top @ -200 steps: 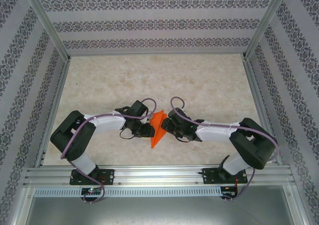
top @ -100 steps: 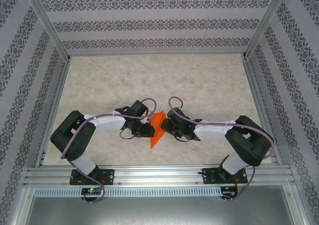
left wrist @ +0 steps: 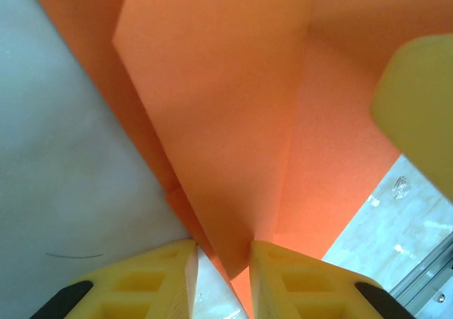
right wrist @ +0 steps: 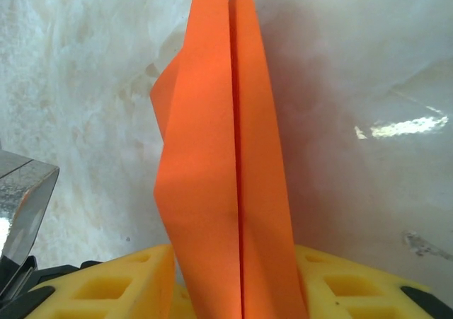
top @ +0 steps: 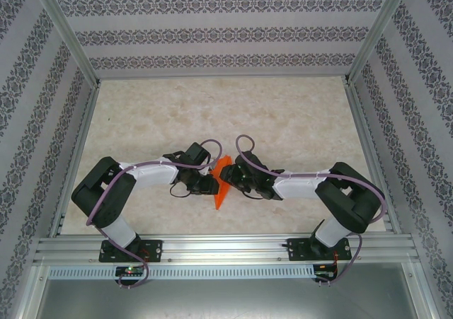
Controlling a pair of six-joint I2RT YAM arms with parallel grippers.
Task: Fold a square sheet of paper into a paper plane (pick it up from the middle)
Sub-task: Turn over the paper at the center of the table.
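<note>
Late folding step: the half-made paper plane [top: 220,192], midway along the near edge of the table [top: 212,107], is pinched between the nearly closed left gripper [left wrist: 221,252] and right gripper [right wrist: 233,259]; the next move probably calls for pressing the centre crease flat.

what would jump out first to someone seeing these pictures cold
The bright orange paper plane is the one vivid colour on the pale marbled table; it sits at the near middle, where the two arms meet. Close up, it stands creased and upright in the right gripper, pressed between yellow fingers. Its pointed end reaches down between the fingers of the left gripper.
</note>
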